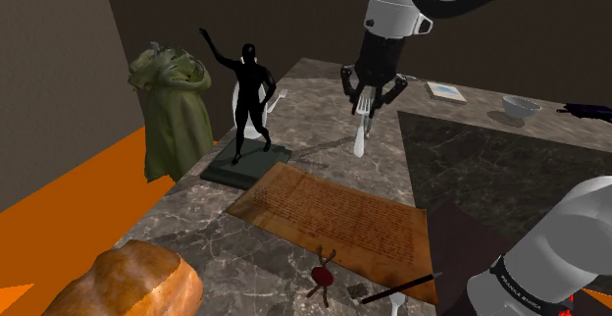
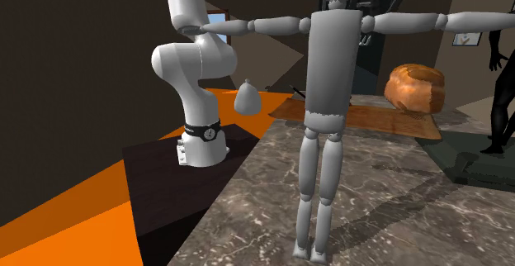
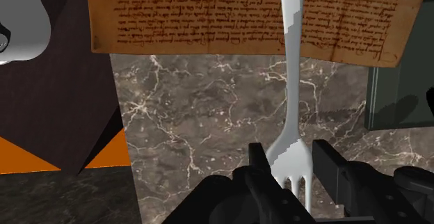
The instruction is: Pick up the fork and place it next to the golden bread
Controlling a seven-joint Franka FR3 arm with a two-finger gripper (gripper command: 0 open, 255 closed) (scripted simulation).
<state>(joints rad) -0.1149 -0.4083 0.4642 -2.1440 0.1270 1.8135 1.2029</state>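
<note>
Dark marble counter (image 1: 324, 132), dark walls, orange floor beside it. White fork (image 1: 361, 128) hangs in the air above the counter, tines up, handle down, just past the far edge of the parchment (image 1: 333, 211). Black gripper (image 1: 371, 93) pinches it at the tine end; the wrist view shows the fingers (image 3: 256, 163) closed around the fork (image 3: 292, 104) head, handle running out over the parchment (image 3: 243, 14).

Golden bread (image 1: 127, 283) sits well apart at the near corner of the counter, at the shoulder view's lower left.

Risks:
- The grip is on the narrow tine end with the long handle dangling, so the fork could swing or slip out during the carry.
- A low pass could drag the handle across the parchment or clip the red wax seal (image 1: 319, 280).

Around:
- Black figure statue (image 1: 250, 93) and green cloak (image 1: 172, 108) stand to the shoulder view's left of the route, near enough to hit on a wide swing.
- Bowl (image 1: 521, 107) lies far off.
- Grey jointed mannequin (image 2: 330, 83) stands on the counter in the second exterior view, in front of the bread (image 2: 415, 87).
</note>
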